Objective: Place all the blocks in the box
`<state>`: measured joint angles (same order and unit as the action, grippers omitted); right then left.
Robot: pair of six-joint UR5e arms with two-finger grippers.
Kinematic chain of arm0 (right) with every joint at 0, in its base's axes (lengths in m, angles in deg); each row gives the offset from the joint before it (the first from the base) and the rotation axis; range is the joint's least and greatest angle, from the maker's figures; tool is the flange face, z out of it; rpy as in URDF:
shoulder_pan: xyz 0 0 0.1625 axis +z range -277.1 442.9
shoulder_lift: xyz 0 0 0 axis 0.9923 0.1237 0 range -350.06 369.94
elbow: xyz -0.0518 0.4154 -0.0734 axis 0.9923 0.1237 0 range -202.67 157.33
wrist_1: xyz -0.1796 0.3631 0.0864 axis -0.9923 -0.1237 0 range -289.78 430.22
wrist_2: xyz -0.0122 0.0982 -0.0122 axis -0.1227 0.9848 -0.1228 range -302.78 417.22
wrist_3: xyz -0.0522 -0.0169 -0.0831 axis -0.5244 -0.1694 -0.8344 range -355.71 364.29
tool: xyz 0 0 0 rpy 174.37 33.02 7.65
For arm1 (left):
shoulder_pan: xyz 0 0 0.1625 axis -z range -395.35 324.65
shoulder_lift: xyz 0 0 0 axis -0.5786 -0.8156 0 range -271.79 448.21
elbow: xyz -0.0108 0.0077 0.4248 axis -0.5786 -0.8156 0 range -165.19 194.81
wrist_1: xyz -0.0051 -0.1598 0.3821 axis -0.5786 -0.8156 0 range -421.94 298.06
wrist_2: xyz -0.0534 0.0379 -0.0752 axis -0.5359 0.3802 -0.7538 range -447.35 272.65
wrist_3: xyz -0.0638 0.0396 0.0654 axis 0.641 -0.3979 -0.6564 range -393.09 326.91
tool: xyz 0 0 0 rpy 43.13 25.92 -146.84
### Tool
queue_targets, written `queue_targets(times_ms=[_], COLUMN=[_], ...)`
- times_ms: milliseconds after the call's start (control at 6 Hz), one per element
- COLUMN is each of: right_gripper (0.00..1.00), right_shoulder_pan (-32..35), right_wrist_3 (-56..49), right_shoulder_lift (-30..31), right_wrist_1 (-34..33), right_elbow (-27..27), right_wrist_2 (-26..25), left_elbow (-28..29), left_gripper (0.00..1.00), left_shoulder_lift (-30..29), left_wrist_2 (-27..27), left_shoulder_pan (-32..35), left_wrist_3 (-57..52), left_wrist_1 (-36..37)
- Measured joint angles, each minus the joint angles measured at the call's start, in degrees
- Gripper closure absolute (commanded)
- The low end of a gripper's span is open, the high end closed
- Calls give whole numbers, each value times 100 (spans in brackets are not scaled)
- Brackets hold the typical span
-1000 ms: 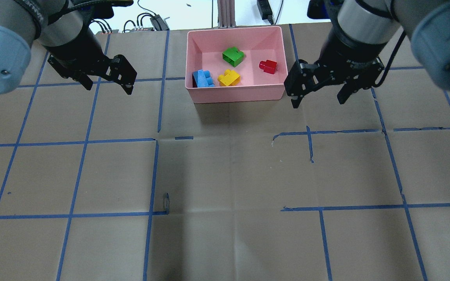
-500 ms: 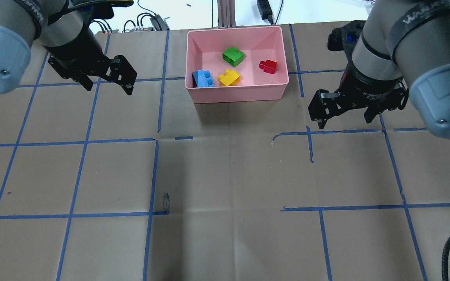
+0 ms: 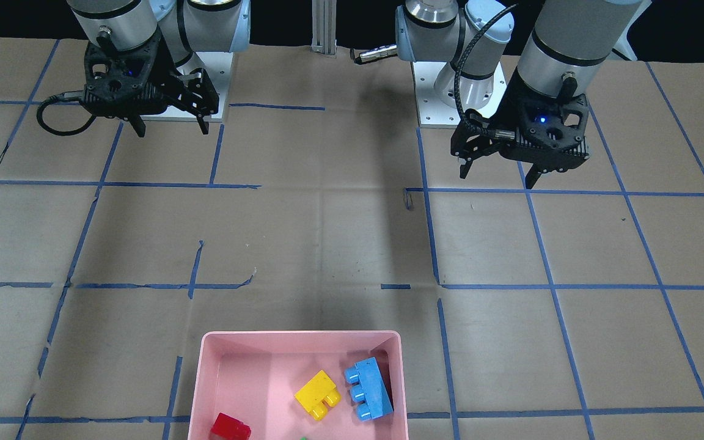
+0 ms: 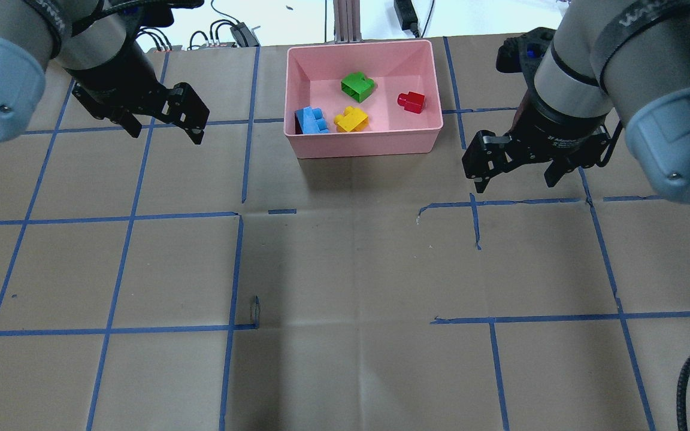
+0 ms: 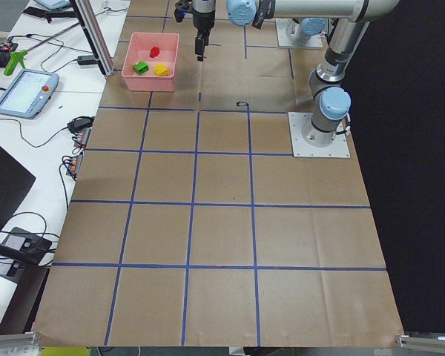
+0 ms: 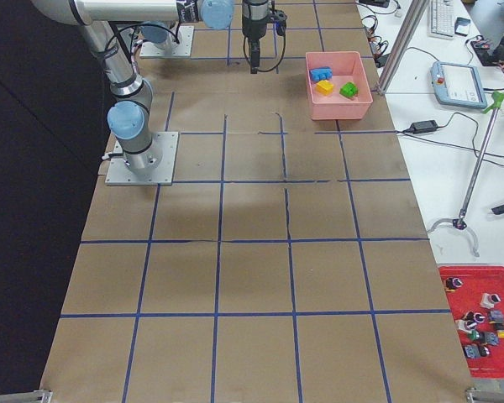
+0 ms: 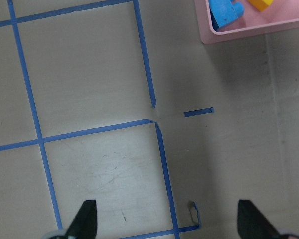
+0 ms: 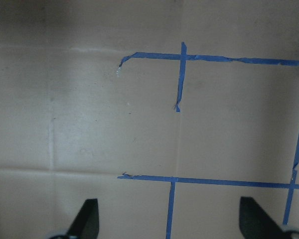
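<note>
Since all four blocks already lie inside the box [image 4: 363, 146], the task looks finished, and neither arm carries anything. The pink box sits at the far edge of the table, midway between the two arms. Inside it, the green block [image 4: 357, 85] rests near the far wall, and the small red block [image 4: 411, 102] lies toward the robot's right side. The light-blue block [image 4: 312, 120] leans in the near left corner against the wall, with the yellow block [image 4: 351, 120] just beside it.

Outward from the box, the left gripper [image 4: 166, 133] hangs above the brown paper [image 4: 345, 269] well to the box's left. Its jaws are spread wide with nothing between them. The right gripper [image 4: 517, 182] hovers over the paper to the box's right, well apart from it, jaws likewise spread and empty. Both wrist cameras confirm this, showing only bare paper and blue tape lines [image 4: 129, 218] between the fingertips.

Both grippers are probably held clear and wide because nothing remains to be grasped. No block is visible on the paper outside the box.
</note>
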<state>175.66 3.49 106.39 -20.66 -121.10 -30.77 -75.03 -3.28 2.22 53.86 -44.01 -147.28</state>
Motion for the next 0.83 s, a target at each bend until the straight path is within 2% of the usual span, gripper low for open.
queue_targets(times_ms=[833], right_gripper=[0], right_shoulder_pan=[3], right_wrist_3=[-30], right_shoulder_lift=[80], right_wrist_1=[16], right_elbow=[43], right_wrist_2=[59], left_elbow=[-16], left_gripper=[0], left_shoulder_lift=[0], left_wrist_2=[0], left_shoulder_pan=[0], left_wrist_3=[-6], left_wrist_1=[0])
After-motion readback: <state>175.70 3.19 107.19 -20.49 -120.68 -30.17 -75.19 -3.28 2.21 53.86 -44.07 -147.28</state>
